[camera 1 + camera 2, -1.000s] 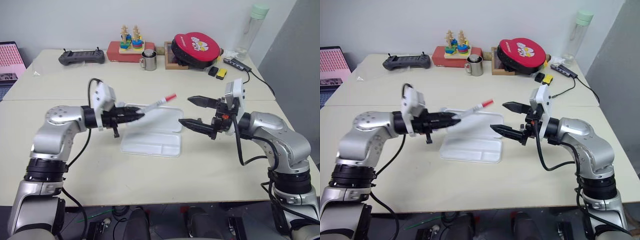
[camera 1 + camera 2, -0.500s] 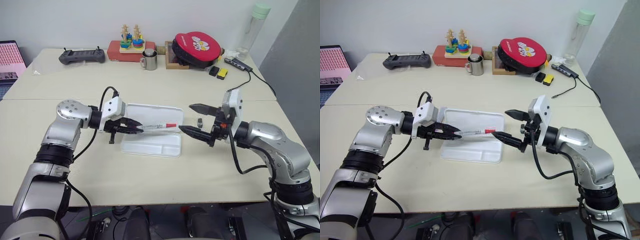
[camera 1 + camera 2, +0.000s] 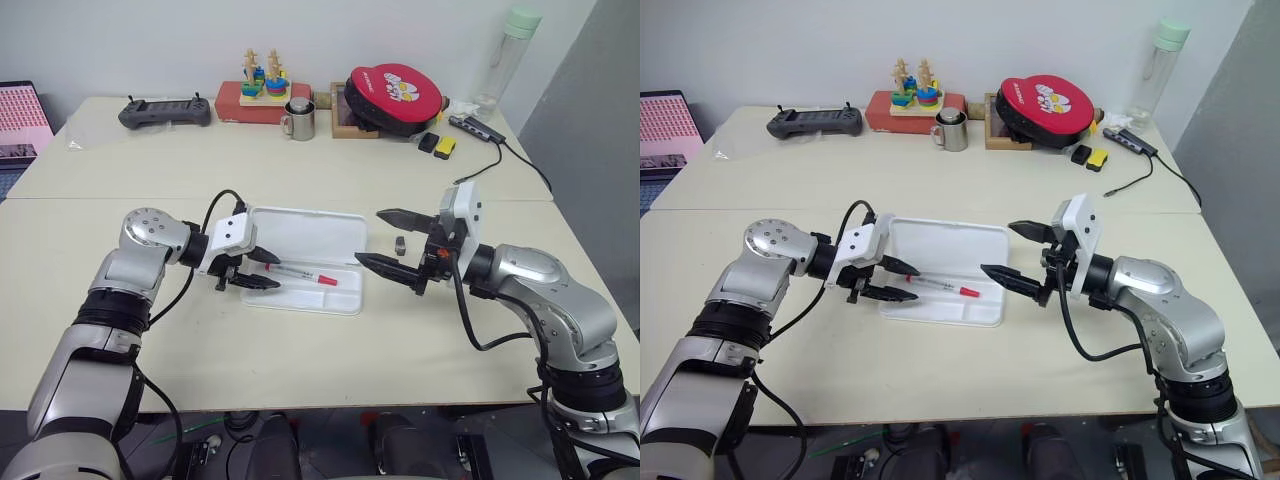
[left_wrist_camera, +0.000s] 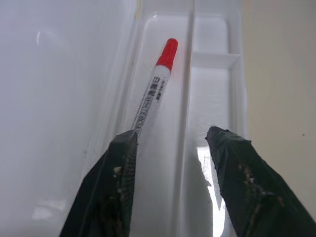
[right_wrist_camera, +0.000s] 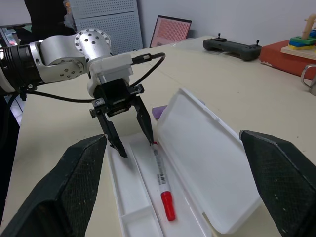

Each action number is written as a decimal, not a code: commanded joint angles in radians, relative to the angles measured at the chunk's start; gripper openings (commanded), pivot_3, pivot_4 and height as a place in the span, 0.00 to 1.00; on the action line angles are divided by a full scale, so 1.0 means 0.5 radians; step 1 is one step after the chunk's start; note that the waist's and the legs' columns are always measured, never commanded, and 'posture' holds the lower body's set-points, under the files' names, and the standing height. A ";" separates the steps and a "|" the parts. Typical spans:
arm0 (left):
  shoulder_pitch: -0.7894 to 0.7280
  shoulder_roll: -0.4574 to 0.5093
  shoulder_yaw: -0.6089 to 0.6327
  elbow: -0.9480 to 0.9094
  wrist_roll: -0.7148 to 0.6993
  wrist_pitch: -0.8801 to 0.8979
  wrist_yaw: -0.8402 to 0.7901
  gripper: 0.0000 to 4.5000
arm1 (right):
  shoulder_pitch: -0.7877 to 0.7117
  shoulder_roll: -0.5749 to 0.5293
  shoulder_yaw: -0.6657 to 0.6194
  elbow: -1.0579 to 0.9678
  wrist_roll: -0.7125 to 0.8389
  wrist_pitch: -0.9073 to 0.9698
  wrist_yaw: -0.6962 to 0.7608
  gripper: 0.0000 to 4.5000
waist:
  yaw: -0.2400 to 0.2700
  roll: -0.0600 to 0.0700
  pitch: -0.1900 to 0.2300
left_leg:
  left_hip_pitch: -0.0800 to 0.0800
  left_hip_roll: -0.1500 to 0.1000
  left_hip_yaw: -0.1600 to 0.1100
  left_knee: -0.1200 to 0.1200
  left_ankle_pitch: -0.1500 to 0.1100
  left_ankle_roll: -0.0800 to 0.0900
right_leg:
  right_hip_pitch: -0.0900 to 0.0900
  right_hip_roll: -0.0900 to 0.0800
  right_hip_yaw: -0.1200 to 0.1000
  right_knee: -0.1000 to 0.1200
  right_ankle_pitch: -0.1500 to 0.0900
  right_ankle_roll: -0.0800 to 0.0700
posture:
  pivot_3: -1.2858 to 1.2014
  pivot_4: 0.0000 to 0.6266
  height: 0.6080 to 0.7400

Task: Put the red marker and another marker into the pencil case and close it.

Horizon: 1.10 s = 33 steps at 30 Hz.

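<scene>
The pencil case [image 3: 310, 230] lies open on the table, its lid tilted up on the far side. Lying loose in the long tray compartment [image 4: 212, 47] is the red marker [image 3: 302, 274], red cap pointing right. My left gripper [image 3: 277, 272] is open at the tray's left end, one finger on each side of the marker's tail [image 4: 136, 121]. My right gripper [image 3: 370, 236] hangs open and empty above the table just right of the case. A bit of the lavender marker [image 5: 157, 111] peeks out behind the lid.
A small dark piece [image 3: 398, 244] sits on the table by the right gripper. Along the far edge stand a controller [image 3: 163, 112], a red toy box [image 3: 262, 100], a metal mug [image 3: 297, 120], a red round case [image 3: 393, 95] and a bottle [image 3: 510, 55].
The left gripper brought the red marker down into the tray and opened; the marker now lies there loose. The right gripper has stayed where it was.
</scene>
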 commanded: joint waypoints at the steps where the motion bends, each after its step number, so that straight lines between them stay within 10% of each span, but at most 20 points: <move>1: 0.049 0.028 0.208 -0.356 -0.264 0.327 0.069 0.74 | -0.022 -0.015 -0.012 -0.049 0.014 -0.040 0.016 1.00 | 0.000 0.000 0.000 | 0.000 0.000 0.000 0.000 0.000 0.000 | 0.000 0.000 0.000 0.000 0.000 0.000 | 0.52 0.24 1.00; 7: 0.113 -0.078 0.803 -0.914 -0.835 1.083 0.718 0.98 | -0.032 0.002 -0.014 -0.041 0.033 -0.046 0.024 1.00 | -0.003 -0.001 0.001 | -0.003 0.001 -0.002 0.001 0.000 0.000 | -0.001 0.000 -0.002 0.000 -0.001 0.001 | 0.52 0.24 1.00; 13: 0.168 -0.235 1.233 -0.900 -0.853 1.263 1.554 0.99 | -0.179 0.105 0.030 0.090 -0.029 -0.106 -0.021 1.00 | -0.007 -0.001 0.001 | 0.007 0.001 -0.002 0.004 0.001 0.001 | 0.006 0.000 -0.001 0.003 0.000 0.005 | 0.52 0.24 1.00; 33: 0.262 -0.300 0.811 -0.153 -0.374 1.121 1.827 0.99 | -0.499 0.290 0.154 0.331 -0.196 -0.223 -0.033 1.00 | 0.042 -0.002 0.001 | 0.003 0.000 -0.002 0.002 0.002 0.002 | 0.003 0.000 -0.002 0.001 0.006 -0.003 | 0.52 0.24 1.00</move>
